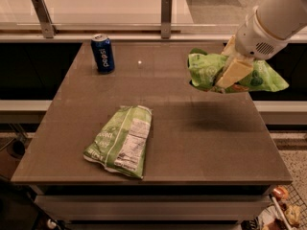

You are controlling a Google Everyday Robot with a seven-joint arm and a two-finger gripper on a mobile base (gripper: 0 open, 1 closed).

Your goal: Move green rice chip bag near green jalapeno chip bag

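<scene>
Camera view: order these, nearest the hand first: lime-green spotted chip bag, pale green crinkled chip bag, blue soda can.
1. Lime-green spotted chip bag: in the hand, raised right.
2. Pale green crinkled chip bag: front left.
3. Blue soda can: back left.

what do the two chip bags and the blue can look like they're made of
The green rice chip bag, held by the tool above the table at right rear: probably thin plastic film; it crumples and droops from the grip. The green jalapeno chip bag: likely the same film, glossy, creased, with a centre seam. The blue can: apparently metal, with a shiny silvery top rim.
</scene>
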